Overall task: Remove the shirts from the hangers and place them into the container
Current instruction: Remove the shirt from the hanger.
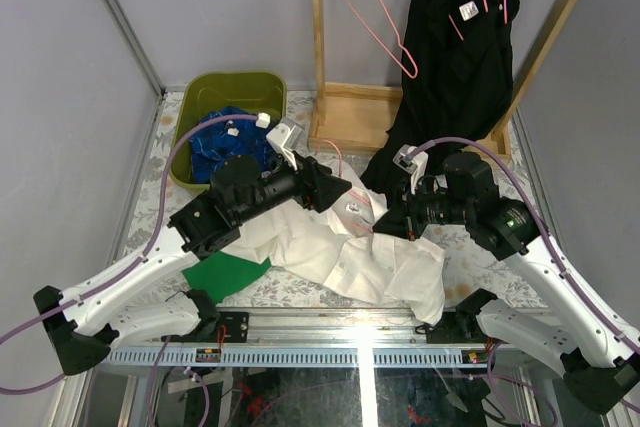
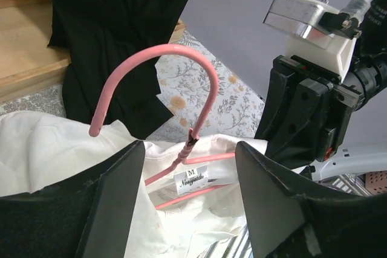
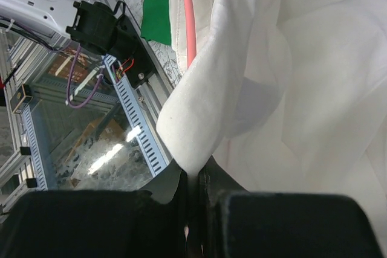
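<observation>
Into the olive-green slotted plastic basket point(image 1: 232, 78) at the far left of the floral-patterned table point(image 1: 140, 177): one thing inside, the blue checked shirt point(image 1: 222, 142), crumpled in a heap and filling most of the floor. The plain white fabric shirt point(image 1: 350, 257) is outside it, sprawled across the near middle of the table, partly over a flat bright green cloth point(image 1: 225, 275). The thin pink wire hanger point(image 2: 208, 83) sits in its collar, hook poking up. The left gripper point(image 2: 188, 149) has its jaws apart, one either side of the hanger's neck, not touching it. The right gripper point(image 3: 193, 176) is clenched on a fold of the white shirt. On the wooden rack point(image 1: 318, 37) behind hang black shirt fabric point(image 1: 450, 67) and an empty pink hanger point(image 1: 375, 27)
</observation>
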{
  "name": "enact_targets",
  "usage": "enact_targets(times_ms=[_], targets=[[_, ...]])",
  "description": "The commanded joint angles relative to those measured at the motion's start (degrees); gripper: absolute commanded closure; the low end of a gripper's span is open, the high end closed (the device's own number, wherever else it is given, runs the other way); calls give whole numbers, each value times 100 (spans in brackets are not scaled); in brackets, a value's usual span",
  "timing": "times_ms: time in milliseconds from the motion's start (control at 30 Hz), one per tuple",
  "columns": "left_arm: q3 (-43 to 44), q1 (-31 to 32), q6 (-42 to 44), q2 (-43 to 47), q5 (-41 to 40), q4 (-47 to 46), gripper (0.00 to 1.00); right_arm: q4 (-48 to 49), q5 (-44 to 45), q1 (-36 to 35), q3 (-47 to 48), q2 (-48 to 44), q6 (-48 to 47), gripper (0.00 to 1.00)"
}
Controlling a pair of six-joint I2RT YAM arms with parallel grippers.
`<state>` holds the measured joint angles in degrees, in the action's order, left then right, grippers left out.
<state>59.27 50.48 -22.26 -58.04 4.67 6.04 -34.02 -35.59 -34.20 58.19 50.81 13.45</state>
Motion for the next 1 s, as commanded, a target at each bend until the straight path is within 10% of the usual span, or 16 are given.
enact_targets(times_ms=[0,433,533,733,967], targets=[[128,15,-58,-117,226,-425,41,174,-396,-17,26,-78,-45,100],[161,15,-104,-206,118,-531,82,76,-621,-17,-17,-122,-120,100],[224,11,-46,-252,20,-361,98,45,-291,-19,10,-159,-129,78],[486,15,185,-399,-518,329,100,115,698,-19,54,-434,17,37],[702,15,358,-559,-930,1010,100,24,1189,-18,-47,-432,70,28]])
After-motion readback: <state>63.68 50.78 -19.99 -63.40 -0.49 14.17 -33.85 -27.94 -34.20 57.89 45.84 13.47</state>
